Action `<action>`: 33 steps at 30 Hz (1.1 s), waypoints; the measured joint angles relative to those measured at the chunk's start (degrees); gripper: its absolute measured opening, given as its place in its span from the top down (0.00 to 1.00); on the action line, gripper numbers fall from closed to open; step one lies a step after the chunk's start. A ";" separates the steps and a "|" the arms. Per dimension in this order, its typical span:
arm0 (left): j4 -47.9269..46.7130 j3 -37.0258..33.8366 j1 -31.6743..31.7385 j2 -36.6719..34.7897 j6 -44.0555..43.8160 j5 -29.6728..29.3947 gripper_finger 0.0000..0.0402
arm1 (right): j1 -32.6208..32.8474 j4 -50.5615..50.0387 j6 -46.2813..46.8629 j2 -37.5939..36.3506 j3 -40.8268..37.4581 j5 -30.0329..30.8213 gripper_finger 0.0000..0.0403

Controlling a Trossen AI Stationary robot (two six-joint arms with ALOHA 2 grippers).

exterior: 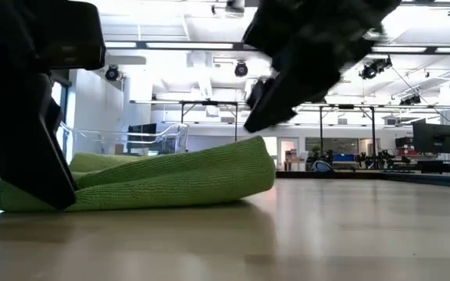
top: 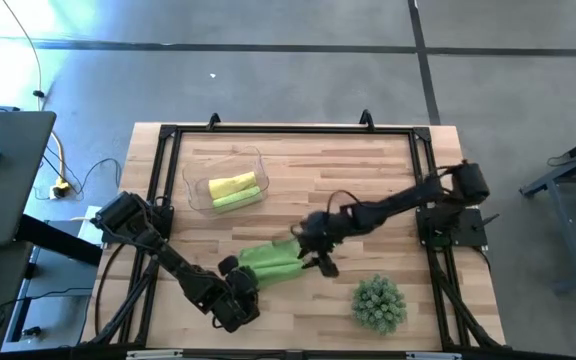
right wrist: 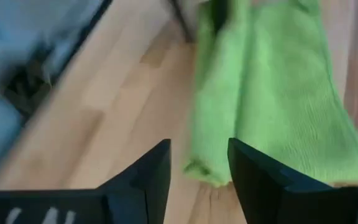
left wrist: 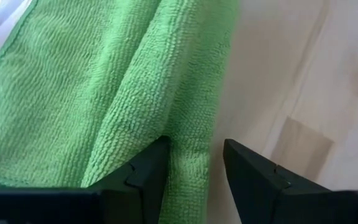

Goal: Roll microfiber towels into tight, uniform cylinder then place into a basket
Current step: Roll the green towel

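A lime towel (top: 273, 258) lies loosely rolled on the wooden bench (top: 368, 170), near the front edge and about midway across. In the low view it shows as a long, soft, half-flattened roll (exterior: 155, 183) resting on the bench top.

The left claw (top: 236, 290) sits at the towel's left end. In the left wrist view its two fingers (left wrist: 145, 171) stand apart, with a fold of the towel (left wrist: 114, 93) running between them; the cloth touches the inner face of one finger, while the other stands clear of it. The claw is released, not pinching the cloth.

The right claw (top: 318, 257) is at the towel's right end. In the right wrist view its fingers (right wrist: 154, 168) are spread, and the end of the towel (right wrist: 260, 93) lies on the bench just beyond them, ungripped. In the low view this claw (exterior: 260, 109) hangs tilted just above the raised right end of the roll. It too is released.

The basket (top: 226, 182), a clear tub, stands towards the back left of the bench, well apart from the loose towel. Inside it lie two rolled towels side by side: a yellow one (top: 231, 184) and a lime one (top: 238, 199).

A spiky green plant (top: 379, 303) sits near the front right of the bench, to the right of the right claw.
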 joint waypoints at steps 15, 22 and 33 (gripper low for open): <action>1.75 -0.16 0.36 -0.03 -4.51 -0.30 0.63 | 13.78 10.52 -26.44 8.17 -0.42 36.88 0.65; 3.23 -0.38 0.27 -0.43 -4.56 -0.76 0.63 | 11.62 9.82 -23.94 11.24 -0.31 35.83 0.65; 3.37 -0.64 0.10 -5.51 1.76 1.91 0.63 | 5.62 6.80 -8.03 12.03 0.06 22.94 0.68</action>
